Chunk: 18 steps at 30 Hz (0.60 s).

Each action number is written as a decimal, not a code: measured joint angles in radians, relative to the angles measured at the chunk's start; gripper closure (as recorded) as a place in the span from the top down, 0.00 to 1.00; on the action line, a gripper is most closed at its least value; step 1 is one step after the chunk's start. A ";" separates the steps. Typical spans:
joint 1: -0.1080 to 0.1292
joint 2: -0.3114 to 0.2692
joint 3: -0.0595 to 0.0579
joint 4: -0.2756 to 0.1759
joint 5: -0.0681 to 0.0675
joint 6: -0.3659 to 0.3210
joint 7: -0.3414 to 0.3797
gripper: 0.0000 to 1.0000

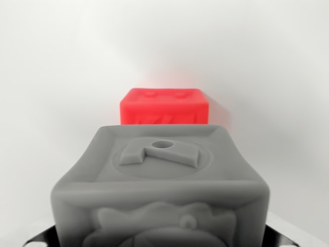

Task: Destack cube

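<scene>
Close up, the wrist view is filled by 1 grey cube (160,190), its top face bearing a raised emblem with a small round hole and its front face a relief pattern. Dark pincer parts (41,237) show only at the bottom corners, flanking the cube's lower edge; whether they grip it or how wide they stand, I cannot tell. Beyond it, 1 red cube (164,107) sits on the white bench (51,103), apart from the grey one.
</scene>
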State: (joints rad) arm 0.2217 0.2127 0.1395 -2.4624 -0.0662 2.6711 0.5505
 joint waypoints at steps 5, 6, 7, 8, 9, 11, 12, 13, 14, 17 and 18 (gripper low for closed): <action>0.000 -0.031 0.001 -0.001 0.012 -0.028 -0.008 0.00; 0.000 -0.038 0.002 -0.001 0.014 -0.035 -0.009 0.00; 0.000 -0.041 0.002 -0.001 0.015 -0.038 -0.010 0.00; 0.000 -0.048 0.002 -0.001 0.017 -0.044 -0.011 0.00; 0.000 -0.055 0.003 -0.001 0.019 -0.050 -0.013 0.00; 0.000 -0.067 0.003 -0.001 0.023 -0.063 -0.016 0.00; 0.000 -0.073 0.004 -0.001 0.026 -0.069 -0.018 0.00; 0.000 -0.080 0.004 -0.001 0.028 -0.076 -0.019 0.00; 0.000 -0.084 0.004 -0.001 0.029 -0.080 -0.020 0.00; 0.000 -0.107 0.005 -0.001 0.036 -0.103 -0.025 0.00; 0.000 -0.115 0.005 0.000 0.038 -0.110 -0.026 0.00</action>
State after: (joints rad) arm 0.2220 0.0981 0.1441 -2.4627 -0.0285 2.5607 0.5245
